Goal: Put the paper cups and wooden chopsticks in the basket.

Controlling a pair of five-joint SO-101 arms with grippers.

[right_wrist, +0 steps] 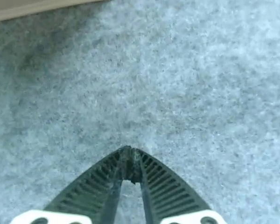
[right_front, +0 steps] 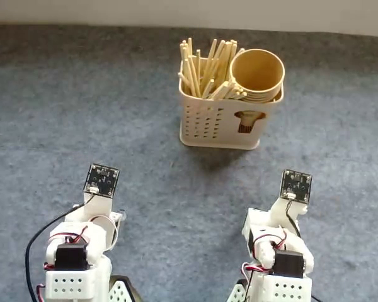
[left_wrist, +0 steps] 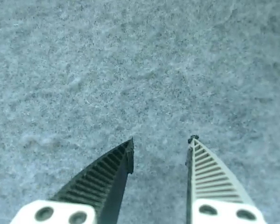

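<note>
A cream perforated basket (right_front: pixel 222 124) stands at the back middle of the grey carpet. Several wooden chopsticks (right_front: pixel 201 68) stick up out of its left side. Stacked paper cups (right_front: pixel 257 74) sit in its right side, mouth up. Both arms are folded back at the near edge, far from the basket. My left gripper (left_wrist: pixel 161 141) is open over bare carpet with nothing between its fingers. My right gripper (right_wrist: pixel 129 150) is shut, tips touching, also above bare carpet and holding nothing.
Grey carpet (right_front: pixel 82 107) covers the table around the basket. A pale wall strip (right_front: pixel 189 12) runs along the far edge. The left arm (right_front: pixel 82 251) and right arm (right_front: pixel 280 251) sit at the near edge.
</note>
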